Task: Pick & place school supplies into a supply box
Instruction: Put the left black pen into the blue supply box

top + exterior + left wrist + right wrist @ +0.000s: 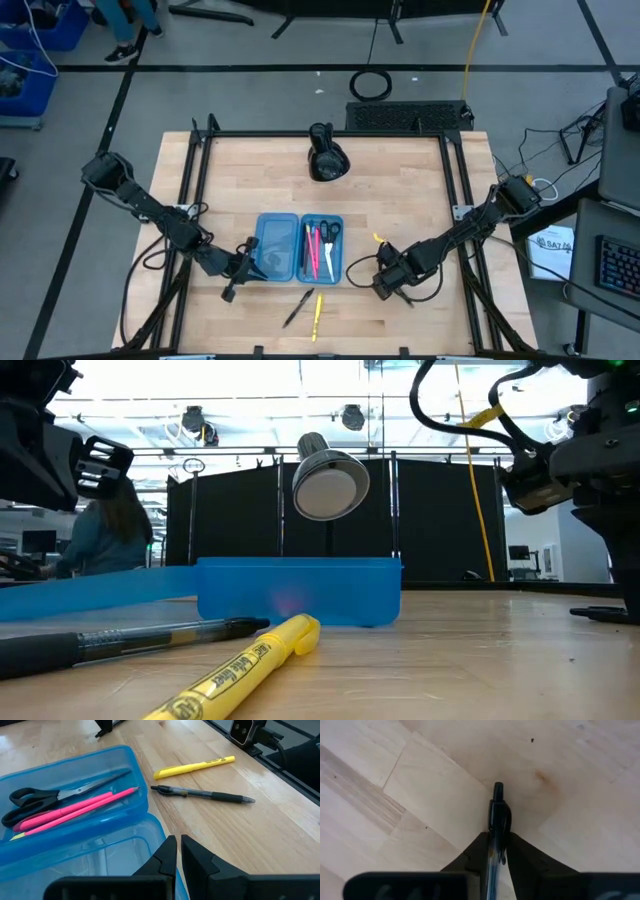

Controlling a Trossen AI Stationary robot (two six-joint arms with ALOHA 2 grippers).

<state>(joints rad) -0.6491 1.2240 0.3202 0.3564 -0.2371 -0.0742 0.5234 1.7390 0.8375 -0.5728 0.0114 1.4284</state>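
Landmark: the blue pencil case (298,247), lying open near the middle of the wooden table (400,200), both halves flat and side by side.

Contents, per left wrist view: scissors (55,796) with black handles and two pink pens (75,810), all in the same half. In the high view this is the half on the right arm's side. The other half shows nothing inside.

Outside the case, on the table just in front of its near edge: a black pen (297,307) and a yellow highlighter (317,315), side by side, not touching the case.

Left gripper (243,262): at the outer edge of the empty half, low over the table. Fingers nearly together with a thin gap between them, nothing held.

Right gripper (385,281): beside the case on the filled half's side, apart from it, above bare wood. Jaws clamped on a dark-capped pen (496,820), whose clip end sticks out past the fingertips.

Beyond the case's far edge, well apart: a black lumpy object (326,155).
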